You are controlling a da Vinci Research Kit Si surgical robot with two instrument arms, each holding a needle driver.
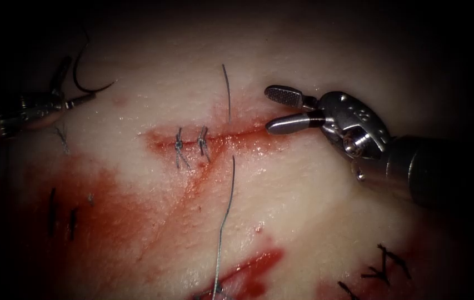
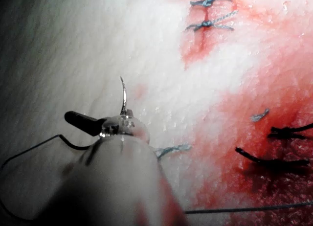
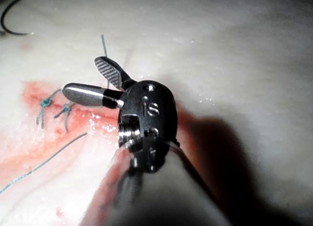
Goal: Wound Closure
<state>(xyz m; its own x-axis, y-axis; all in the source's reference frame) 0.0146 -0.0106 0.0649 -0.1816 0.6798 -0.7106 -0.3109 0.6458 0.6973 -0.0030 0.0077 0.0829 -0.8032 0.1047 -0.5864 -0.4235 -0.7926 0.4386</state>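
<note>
Dark and curved, the needle (image 1: 88,83) lies on the tissue (image 1: 314,222), far left of the cut (image 1: 220,138), beside the open jaws of the left tool (image 1: 84,100). Two knotted stitches (image 1: 191,143) cross the cut; thread (image 1: 228,91) passes beside them. The right tool (image 1: 273,110) gapes wide, empty.

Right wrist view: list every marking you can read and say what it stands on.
"IS" or "15": stamped on the wrist housing of the right arm's tool, letters or digits, cannot tell which.
Endoscope view: a stamped mark on the same housing, too small to read.
The left arm's tool, needle and tissue: no text.
</note>
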